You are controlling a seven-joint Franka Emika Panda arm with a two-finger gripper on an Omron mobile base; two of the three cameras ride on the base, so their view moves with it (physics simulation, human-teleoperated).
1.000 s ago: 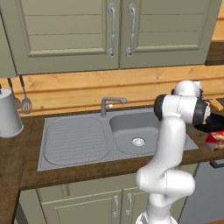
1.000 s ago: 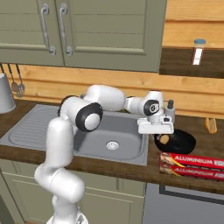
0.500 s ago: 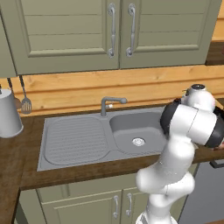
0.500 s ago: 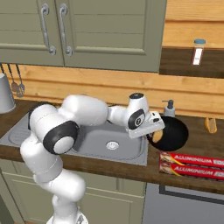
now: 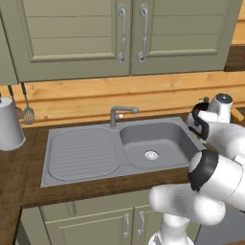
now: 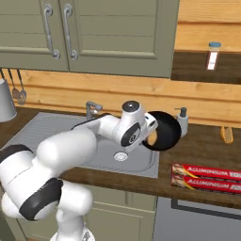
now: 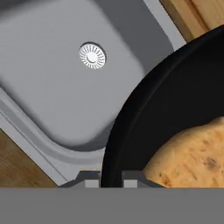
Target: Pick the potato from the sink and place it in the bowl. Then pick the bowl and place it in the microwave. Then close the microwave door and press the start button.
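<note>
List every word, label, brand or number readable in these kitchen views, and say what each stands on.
"ALUMINIUM" in white capitals, followed by a word cut off at the picture's edge: on the red foil box lying on the counter right of the sink. It appears twice, once on each visible face.
The small bottle on the upper shelf carries a red mark, too small to read.

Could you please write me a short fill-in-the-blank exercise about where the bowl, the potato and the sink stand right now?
1. The potato lies inside the black ____.
2. The fingers are clamped on the bowl's ____.
3. The basin of the sink holds nothing but its round ____.
4. The boxes on the counter are labelled aluminium ____.

Missing words: bowl; rim; drain; foil
</note>
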